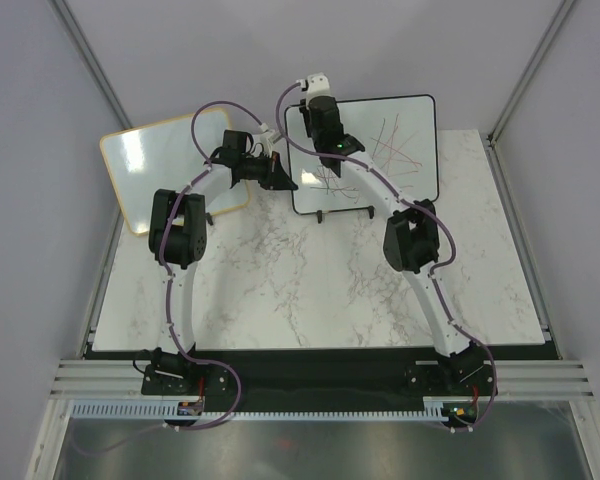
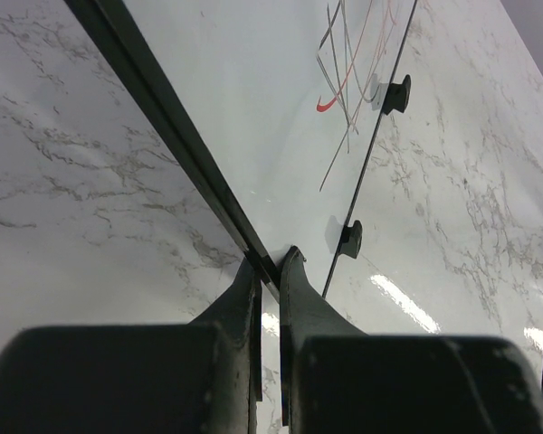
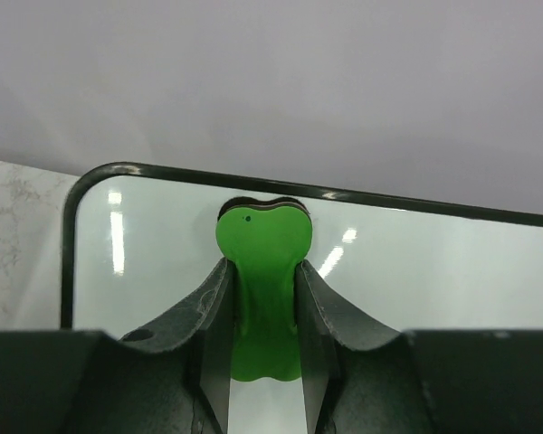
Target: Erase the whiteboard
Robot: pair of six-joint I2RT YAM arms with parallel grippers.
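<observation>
The whiteboard stands upright on two black feet at the back of the table. It has a thin black frame, with red and black scribbles on both its halves. My left gripper is shut on the frame of its left edge. A green eraser is clamped in my right gripper, which presses it flat on the whiteboard just under the top frame, near the upper left corner. From above, the right gripper hides the eraser.
A second white board with a light wooden frame leans at the back left, just behind my left arm. The marble table top stretches between the whiteboard and the arm bases. Grey walls close in at the back and on both sides.
</observation>
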